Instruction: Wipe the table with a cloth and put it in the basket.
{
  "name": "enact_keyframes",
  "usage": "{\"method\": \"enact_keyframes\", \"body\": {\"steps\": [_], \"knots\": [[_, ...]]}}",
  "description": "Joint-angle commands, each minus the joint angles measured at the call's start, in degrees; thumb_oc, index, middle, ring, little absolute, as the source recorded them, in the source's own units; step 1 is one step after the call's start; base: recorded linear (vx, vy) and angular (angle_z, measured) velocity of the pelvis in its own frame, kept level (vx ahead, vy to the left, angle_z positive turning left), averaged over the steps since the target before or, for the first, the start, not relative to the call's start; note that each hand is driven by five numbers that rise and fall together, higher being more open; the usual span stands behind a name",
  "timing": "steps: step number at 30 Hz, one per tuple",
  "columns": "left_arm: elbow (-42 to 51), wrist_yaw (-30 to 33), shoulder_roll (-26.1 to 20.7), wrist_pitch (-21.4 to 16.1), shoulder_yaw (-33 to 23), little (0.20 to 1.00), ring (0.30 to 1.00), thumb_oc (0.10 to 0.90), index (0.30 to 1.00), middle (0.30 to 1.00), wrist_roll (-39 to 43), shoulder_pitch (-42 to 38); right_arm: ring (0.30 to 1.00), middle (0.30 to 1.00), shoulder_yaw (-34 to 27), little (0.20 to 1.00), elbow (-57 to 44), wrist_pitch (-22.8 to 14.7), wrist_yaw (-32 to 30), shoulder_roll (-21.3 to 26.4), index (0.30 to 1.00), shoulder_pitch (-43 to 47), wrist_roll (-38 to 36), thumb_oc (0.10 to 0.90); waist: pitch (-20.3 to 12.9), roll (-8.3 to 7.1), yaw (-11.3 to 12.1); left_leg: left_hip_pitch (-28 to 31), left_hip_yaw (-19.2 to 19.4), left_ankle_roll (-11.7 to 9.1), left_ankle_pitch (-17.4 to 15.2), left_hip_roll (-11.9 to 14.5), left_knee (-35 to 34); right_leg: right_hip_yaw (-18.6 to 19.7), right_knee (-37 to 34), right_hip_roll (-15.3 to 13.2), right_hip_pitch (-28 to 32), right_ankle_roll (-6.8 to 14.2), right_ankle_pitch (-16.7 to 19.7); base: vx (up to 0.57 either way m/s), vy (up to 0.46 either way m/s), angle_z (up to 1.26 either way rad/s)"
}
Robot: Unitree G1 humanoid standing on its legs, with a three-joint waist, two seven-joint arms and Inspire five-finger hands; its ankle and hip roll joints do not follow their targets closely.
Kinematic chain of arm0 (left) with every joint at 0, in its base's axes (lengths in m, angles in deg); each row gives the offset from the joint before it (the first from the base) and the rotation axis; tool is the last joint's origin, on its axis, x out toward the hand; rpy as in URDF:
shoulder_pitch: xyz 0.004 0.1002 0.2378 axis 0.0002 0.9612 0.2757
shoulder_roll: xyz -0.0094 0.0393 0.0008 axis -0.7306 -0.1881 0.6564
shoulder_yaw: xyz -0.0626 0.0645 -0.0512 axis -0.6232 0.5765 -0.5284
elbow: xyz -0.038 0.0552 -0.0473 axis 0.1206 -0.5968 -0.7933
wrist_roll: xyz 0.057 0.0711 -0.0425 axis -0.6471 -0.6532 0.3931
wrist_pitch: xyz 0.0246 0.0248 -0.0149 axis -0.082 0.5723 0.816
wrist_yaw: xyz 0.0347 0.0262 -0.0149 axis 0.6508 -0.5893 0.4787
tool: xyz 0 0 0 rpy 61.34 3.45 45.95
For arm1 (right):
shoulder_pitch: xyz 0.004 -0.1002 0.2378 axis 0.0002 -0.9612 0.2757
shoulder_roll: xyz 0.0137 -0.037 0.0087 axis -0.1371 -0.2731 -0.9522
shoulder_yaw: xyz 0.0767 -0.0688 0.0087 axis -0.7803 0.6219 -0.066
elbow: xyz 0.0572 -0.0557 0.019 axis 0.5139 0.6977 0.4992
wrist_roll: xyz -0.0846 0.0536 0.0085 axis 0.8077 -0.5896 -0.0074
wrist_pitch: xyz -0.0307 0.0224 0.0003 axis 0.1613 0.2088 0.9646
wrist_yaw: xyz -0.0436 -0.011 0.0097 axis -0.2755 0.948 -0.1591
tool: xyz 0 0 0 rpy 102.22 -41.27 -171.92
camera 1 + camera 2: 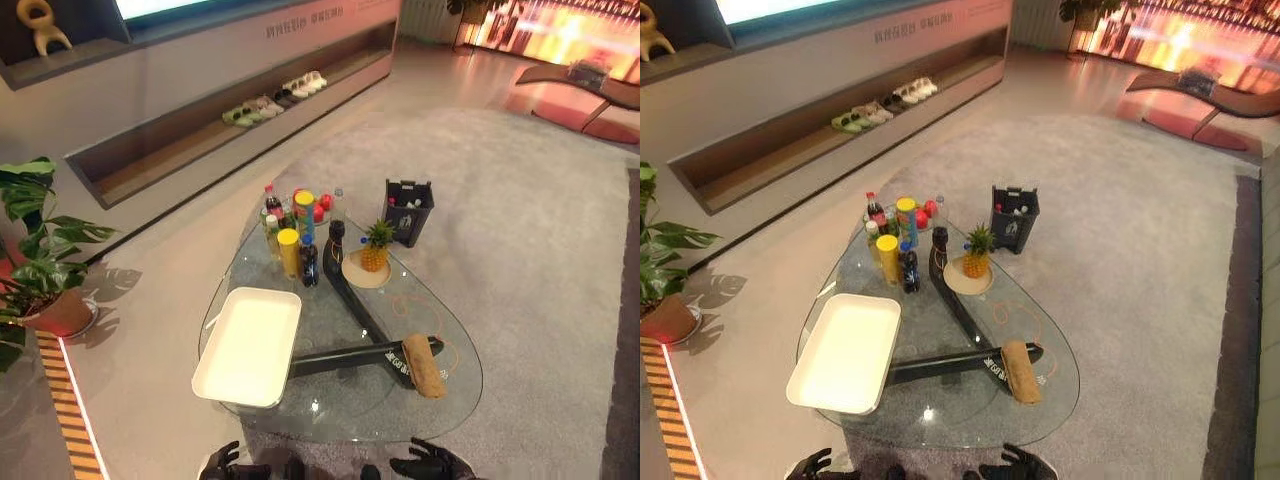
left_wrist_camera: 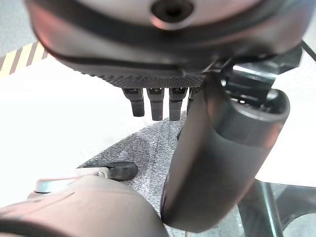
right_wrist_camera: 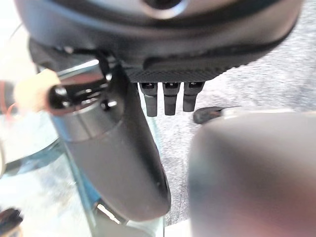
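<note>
Tan cloth [image 1: 424, 364] — glass table [image 1: 455, 395]

Looks like a home living rm or showroom lounge: glass coffee table [image 1: 300, 420] on grey carpet [image 1: 520, 200], w/ shoe shelf [image 1: 270, 100] along wall beyond it, potted plant [image 1: 40, 270] off to its left.

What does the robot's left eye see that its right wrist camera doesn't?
The left eye view alone takes in the white tray, the bottles, the pineapple, the dark basket on the carpet and the potted plant. The right wrist view alone looks close along the right hand, its fingers straight and holding nothing. Both share the glass table and the tan cloth, a blurred patch in the wrist view.
</note>
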Motion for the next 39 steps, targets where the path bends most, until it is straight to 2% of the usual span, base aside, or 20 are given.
{"method": "enact_keyframes", "body": {"steps": [1,5,7,9,10,14,15,19,24,30,39], "knots": [[1.0,2.5,-0.1,-3.7,2.5,0.900,0.900,0.800,0.900,0.900,-1.5,-5.7,0.900,0.900,0.9,0.900,-8.2,-7.7,-3.7,2.9,0.900,6.8,-2.8,0.800,5.0,-1.00,0.3,0.2,-2.1,1.8,-5.3,-3.3,2.2,-2.2,2.3,-1.0,-1.9,1.8,0.7,-0.08,-0.018,0.03],[2.9,4.0,-0.9,-3.8,4.5,0.900,0.900,0.800,0.900,0.900,-2.1,-6.7,0.900,0.900,-0.5,0.900,-20.7,-10.5,-11.5,6.6,0.900,10.8,-2.5,0.800,8.3,-0.60,-0.5,-3.2,-2.5,1.8,-5.3,-4.0,4.5,-1.8,4.0,-1.2,-5.1,1.5,0.8,-0.06,0.007,0.04],[3.4,3.5,-1.4,-4.4,3.9,0.900,0.900,0.800,0.900,0.900,-1.8,-6.4,0.900,0.900,-2.0,0.900,-24.0,-12.1,-11.7,7.7,0.900,9.4,-2.4,0.800,8.7,-0.46,-0.9,-3.7,-2.3,1.8,-5.3,-4.0,4.6,-1.4,4.5,-0.9,-6.0,1.5,0.8,-0.04,0.034,0.03],[6.1,4.2,-1.9,-4.4,2.9,0.900,0.900,0.800,0.900,0.900,-0.6,-5.9,0.900,0.900,-2.2,0.900,-38.4,-10.4,-18.5,7.5,0.900,5.7,1.8,0.800,10.2,-0.29,-2.4,-5.4,-1.6,2.3,-5.2,-4.3,5.2,-0.6,6.0,-0.9,-8.5,1.6,0.6,-0.07,0.067,0.00],[6.4,4.3,-1.9,-4.3,2.9,0.900,0.900,0.800,0.900,0.900,-0.5,-5.8,0.900,0.900,-2.1,0.900,-39.3,-10.8,-19.1,7.4,0.900,5.4,2.3,0.800,10.4,-0.27,-2.6,-5.5,-1.5,2.4,-5.2,-4.3,5.3,-0.5,6.2,-0.9,-8.7,1.6,0.6,-0.06,0.068,-0.09],[8.3,6.0,-1.5,-4.5,2.8,0.900,0.900,0.800,0.900,0.900,1.1,-6.4,0.900,0.900,-1.9,0.900,-54.0,-6.8,-28.6,6.9,0.900,3.5,8.1,0.800,12.8,-0.01,-4.3,-7.7,-0.4,2.8,-5.4,-4.3,6.8,0.7,8.0,-0.8,-11.2,1.4,0.3,-0.04,0.056,-0.06],[8.3,6.1,-1.4,-4.6,2.6,0.900,0.900,0.800,0.900,0.900,1.2,-6.5,0.900,0.900,-2.0,0.900,-54.9,-6.9,-29.6,7.0,0.900,3.5,8.7,0.800,13.1,0.01,-4.4,-8.0,-0.2,2.8,-5.5,-4.3,7.0,0.8,8.2,-0.7,-11.5,1.4,0.3,-0.04,0.036,-0.08],[8.2,6.8,-0.8,-5.8,3.4,0.900,0.900,0.800,0.900,0.900,1.5,-8.3,0.900,0.900,-2.1,0.900,-58.6,-8.8,-40.9,8.1,0.900,4.9,14.2,0.800,15.6,0.09,-4.7,-10.8,0.6,3.0,-5.7,-4.6,8.6,1.3,9.2,-0.8,-14.1,1.2,0.5,-0.07,0.022,-0.13],[7.9,7.1,-0.1,-6.6,4.1,0.900,0.900,0.800,0.900,0.900,1.8,-9.8,0.900,0.900,-2.6,0.900,-59.8,-7.7,-51.9,9.0,0.900,7.7,18.8,0.800,18.1,0.32,-4.8,-13.7,0.9,2.8,-6.3,-4.9,11.3,1.4,10.9,-0.9,-16.8,1.0,0.4,-0.03,0.015,-0.02],[8.4,7.2,0.3,-7.2,4.7,0.900,0.900,0.800,0.900,0.900,2.8,-11.1,0.900,0.900,-1.8,0.900,-59.7,-4.4,-56.1,9.2,0.900,10.1,19.5,0.800,20.6,0.87,-5.0,-16.9,1.1,2.8,-6.5,-5.5,13.9,1.6,13.0,-1.0,-19.8,0.7,0.3,-0.01,0.028,-0.02],[10.1,8.7,0.9,-7.4,6.0,0.900,0.900,0.800,0.900,0.900,4.2,-13.6,0.900,0.900,0.2,0.900,-59.0,-2.4,-61.8,9.1,0.900,17.1,21.0,0.800,20.7,2.28,-4.6,-26.7,0.9,2.8,-6.2,-6.9,18.6,1.8,17.3,-1.0,-29.7,0.2,0.3,0.00,0.044,-0.03]]}}
